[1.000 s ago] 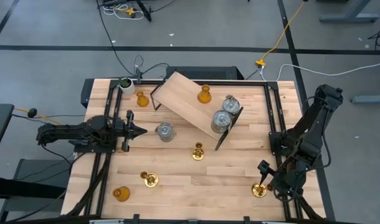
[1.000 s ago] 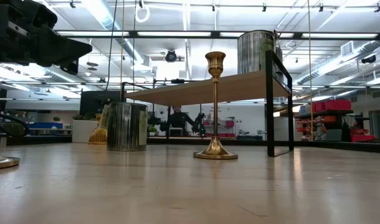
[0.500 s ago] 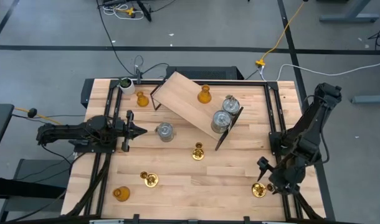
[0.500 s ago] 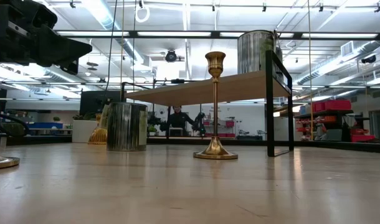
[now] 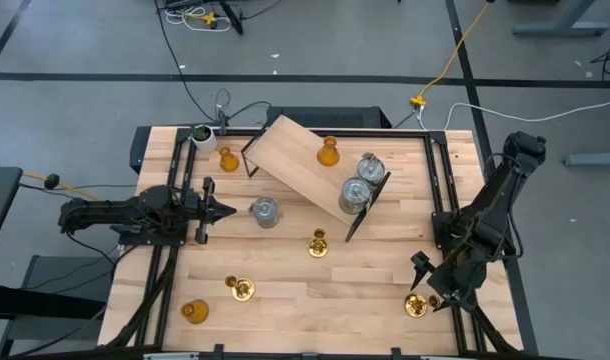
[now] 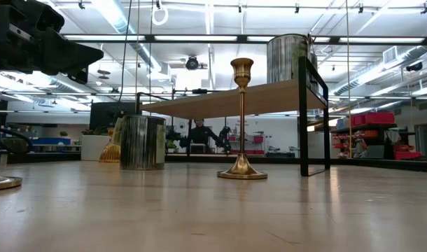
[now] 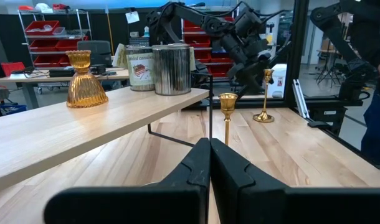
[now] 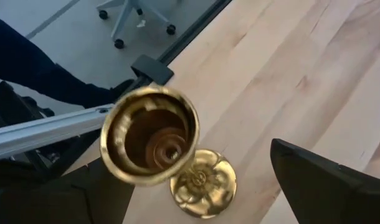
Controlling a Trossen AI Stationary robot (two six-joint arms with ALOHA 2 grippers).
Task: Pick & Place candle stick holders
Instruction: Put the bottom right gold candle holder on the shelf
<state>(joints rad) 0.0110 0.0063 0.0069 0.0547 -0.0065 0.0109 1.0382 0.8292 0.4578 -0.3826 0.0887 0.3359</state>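
Brass stick (image 5: 416,304) stands upright on worktop (image 5: 315,290), near front right corner, long axis vertical. Right gripper (image 5: 426,280) hangs tilted beside its top w/ fingers (image 8: 327,180) spread wide, holding nothing; in right wrist view the cup mouth (image 8: 150,134) sits between the two fingers, base below it. So approach is slanted, at an angle to the stick's axis, then pinch the stem. Right arm is far nearer. Left gripper (image 5: 223,210) waits well apart at the left side, fingers (image 7: 205,168) clenched, empty.
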